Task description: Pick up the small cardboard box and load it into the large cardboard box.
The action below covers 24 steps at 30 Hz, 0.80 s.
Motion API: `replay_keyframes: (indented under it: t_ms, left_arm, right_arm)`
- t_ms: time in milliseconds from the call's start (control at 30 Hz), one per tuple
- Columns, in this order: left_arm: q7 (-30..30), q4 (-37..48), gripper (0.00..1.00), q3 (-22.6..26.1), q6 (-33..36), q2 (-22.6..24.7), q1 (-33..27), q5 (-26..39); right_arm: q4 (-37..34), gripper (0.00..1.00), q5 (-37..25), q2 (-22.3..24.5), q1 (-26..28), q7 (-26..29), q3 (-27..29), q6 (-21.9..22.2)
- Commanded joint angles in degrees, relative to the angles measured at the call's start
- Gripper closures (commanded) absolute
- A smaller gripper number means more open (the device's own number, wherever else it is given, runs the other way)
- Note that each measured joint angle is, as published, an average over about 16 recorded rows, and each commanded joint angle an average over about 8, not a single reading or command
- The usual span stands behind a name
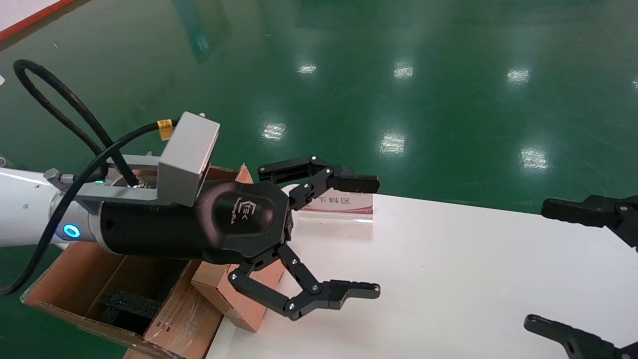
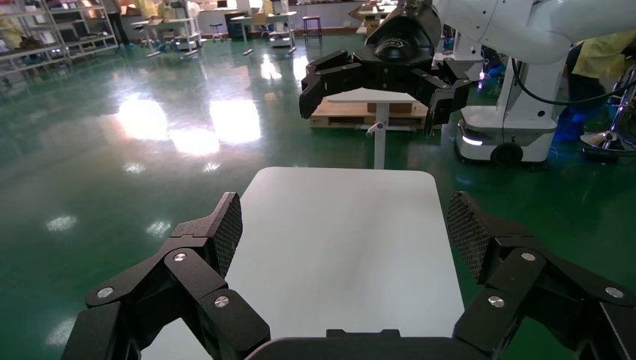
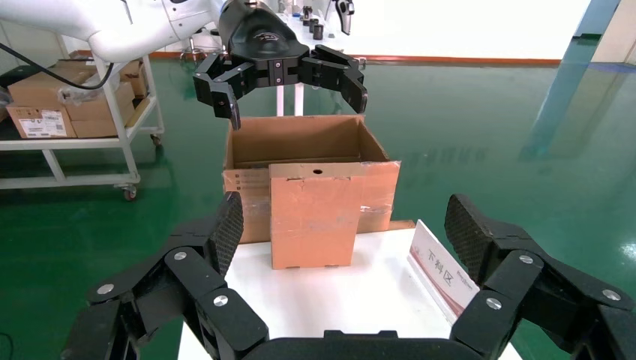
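The small cardboard box (image 3: 311, 214), reddish-brown with a round hole near its top, stands upright at the left end of the white table (image 3: 360, 292). In the head view only its lower part (image 1: 239, 299) shows, under my left arm. The large cardboard box (image 3: 300, 142) stands open right behind it, off the table's end; it also shows in the head view (image 1: 75, 279), with black foam (image 1: 124, 304) inside. My left gripper (image 1: 371, 237) is open and empty, above the small box, fingers pointing along the table. My right gripper (image 1: 541, 264) is open and empty over the table's right end, facing the small box.
A white and red sign (image 1: 339, 204) stands on the table's far edge near the boxes. Green glossy floor (image 1: 398, 75) surrounds the table. In the right wrist view, a shelf cart with cartons (image 3: 67, 105) stands farther back beside the large box.
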Motion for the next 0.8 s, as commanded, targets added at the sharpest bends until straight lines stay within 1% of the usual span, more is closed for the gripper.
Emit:
replay_keyframes:
  t_ms: [33,500,633,800]
  left_arm:
    - [0.0,0.0,0.00,0.0,0.0,0.0,0.0,0.0]
    - [-0.1,-0.1,0.00,0.2,0.0,-0.2,-0.1,0.6]
    - [-0.7,-0.8,0.00,1.1,-0.2,-0.5,-1.1,2.9]
    - [-2.5,-1.9,0.00,2.9,-0.4,-1.0,-3.9,7.5]
  right_arm:
    - [0.0,0.00,0.0,0.0,0.0,0.0,0.0,0.0]
    - [0.0,0.00,0.0,0.0,0.0,0.0,0.0,0.0]
    - [0.0,0.00,0.0,0.0,0.0,0.0,0.0,0.0]
    - [0.0,0.00,0.0,0.0,0.0,0.0,0.0,0.0]
